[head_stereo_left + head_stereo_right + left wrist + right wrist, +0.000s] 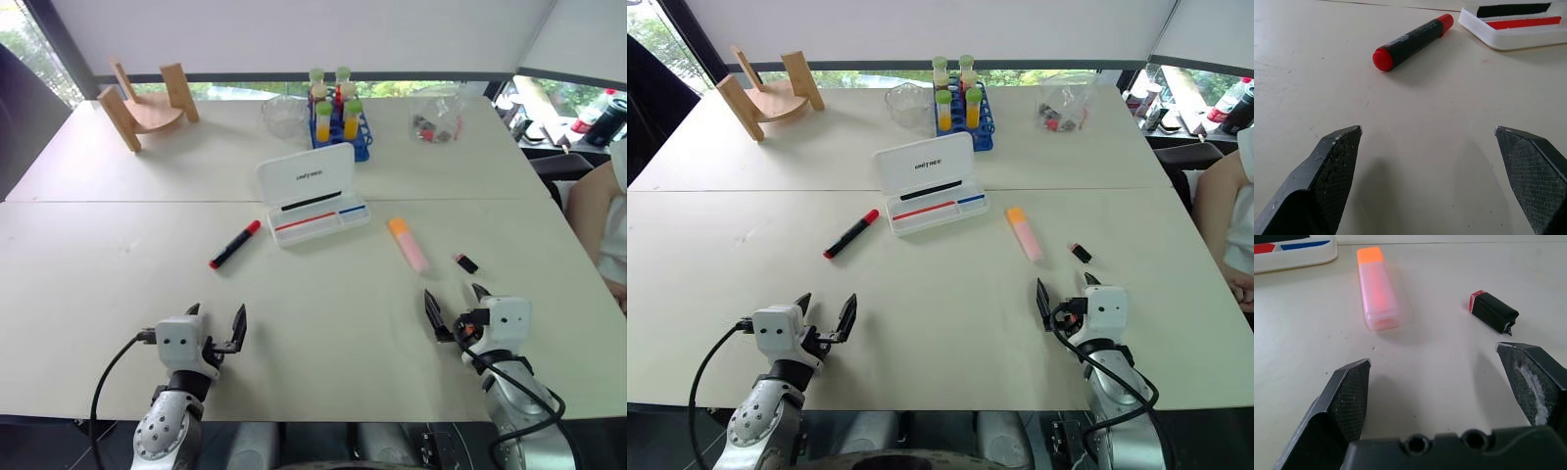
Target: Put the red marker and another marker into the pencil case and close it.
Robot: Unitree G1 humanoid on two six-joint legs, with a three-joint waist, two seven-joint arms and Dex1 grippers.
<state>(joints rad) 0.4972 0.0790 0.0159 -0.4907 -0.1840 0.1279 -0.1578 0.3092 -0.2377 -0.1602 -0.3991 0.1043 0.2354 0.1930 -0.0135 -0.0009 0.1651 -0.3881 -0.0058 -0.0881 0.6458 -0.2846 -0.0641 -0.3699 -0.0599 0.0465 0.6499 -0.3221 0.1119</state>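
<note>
The contents of the clear bag [437, 122] at the table's far edge cannot be made out, and a person [600, 220] is cut off at the right. Both the left gripper [217, 328] and the right gripper [453, 308] are spread wide and empty over the table [98, 245]. The case [312, 194] lies open at the centre, the red marker [234, 244] to its left, the highlighter [407, 243] to its right. A black stub [466, 262] lies just right of the highlighter. A tube rack [339, 116] and a wooden stand [147, 103] are set behind.
</note>
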